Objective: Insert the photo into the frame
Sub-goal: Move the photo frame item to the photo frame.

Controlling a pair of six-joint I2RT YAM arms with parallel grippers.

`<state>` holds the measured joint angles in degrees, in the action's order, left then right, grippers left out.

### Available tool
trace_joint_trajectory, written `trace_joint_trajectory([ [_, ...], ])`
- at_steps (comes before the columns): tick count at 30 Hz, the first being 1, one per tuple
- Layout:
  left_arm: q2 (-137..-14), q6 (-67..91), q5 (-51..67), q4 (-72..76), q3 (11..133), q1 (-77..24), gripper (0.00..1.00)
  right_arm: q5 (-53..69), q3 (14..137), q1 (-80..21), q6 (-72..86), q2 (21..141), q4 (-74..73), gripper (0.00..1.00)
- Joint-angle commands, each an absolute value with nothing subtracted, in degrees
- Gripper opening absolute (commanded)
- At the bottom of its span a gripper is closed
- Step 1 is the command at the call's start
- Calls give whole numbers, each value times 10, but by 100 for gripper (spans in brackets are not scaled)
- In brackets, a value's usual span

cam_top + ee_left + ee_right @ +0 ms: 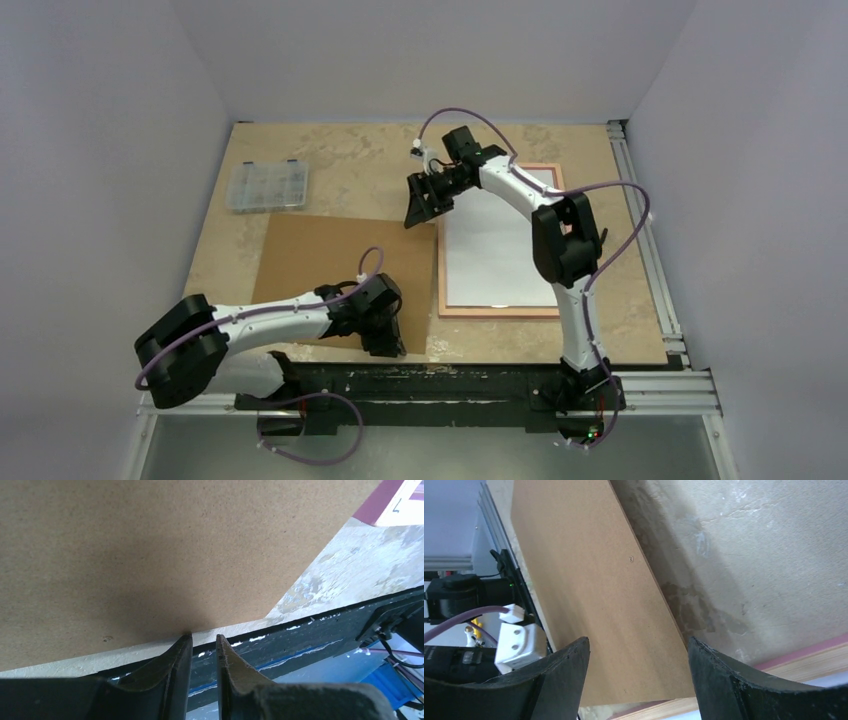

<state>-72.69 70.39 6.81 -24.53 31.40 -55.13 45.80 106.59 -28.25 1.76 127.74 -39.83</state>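
Under the right gripper, between its two widely spread fingers, a corner of the brown board shows. The jaws stand far apart and hold nothing, hanging above the board. Just past that corner, on the side of the right-hand finger, runs a rail of the frame, pink outside and light wood within; whether board and frame touch there cannot be told. In the top view the frame lies flat on the table, to the right of these jaws, and stretches back toward the arm bases. The photo lies inside it, white back up, its edges close within the rails all around. At the tips of the left gripper is the board's near edge. The two fingers point at it, low over the table's front, with only a narrow slit between them, and nothing sits in that slit. Whether the tips touch the edge cannot be told. The rest of the board spreads away ahead of these jaws, and a corner of the frame shows off to their far right. A clear box with small compartments sits well beyond and to the left of the left jaws, near the table's far-left corner and apart from the board.
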Motion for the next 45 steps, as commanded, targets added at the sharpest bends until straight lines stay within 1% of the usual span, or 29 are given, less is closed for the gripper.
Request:
trace_joint_trajectory([
  [1, -766, 656, -35, -259, 333, -552, 23, 546, 1024, -307, 35, 1223, -489, 70],
  [6, -785, 643, -38, -265, 358, -565, 23, 519, 939, -300, 44, 1168, -469, 70],
  [9, -786, 634, -39, -265, 367, -569, 23, 515, 865, -287, 66, 1112, -437, 70],
  [13, -792, 622, -39, -265, 379, -575, 23, 482, 798, -262, 84, 1055, -418, 70],
  [16, -802, 617, -37, -260, 388, -581, 24, 406, 765, -246, 108, 1020, -394, 72],
  [20, -812, 613, -36, -254, 402, -591, 24, 270, 739, -233, 141, 977, -364, 77],
  [24, -820, 610, -39, -250, 412, -600, 24, 205, 705, -222, 168, 927, -333, 82],
  [29, -831, 607, -34, -241, 423, -603, 24, 146, 652, -209, 193, 863, -314, 84],
  [33, -844, 605, -30, -237, 431, -606, 24, 85, 593, -190, 213, 788, -291, 86],
  [35, -847, 606, -29, -233, 432, -609, 24, 92, 565, -177, 219, 759, -282, 87],
  [38, -849, 606, -29, -228, 433, -613, 24, 143, 525, -163, 227, 736, -266, 87],
  [40, -848, 607, -30, -225, 434, -614, 24, 193, 482, -151, 236, 730, -244, 86],
  [42, -848, 606, -28, -221, 434, -614, 24, 271, 437, -135, 257, 724, -202, 85],
  [45, -851, 604, -23, -209, 436, -614, 24, 363, 365, -117, 305, 718, -107, 83],
])
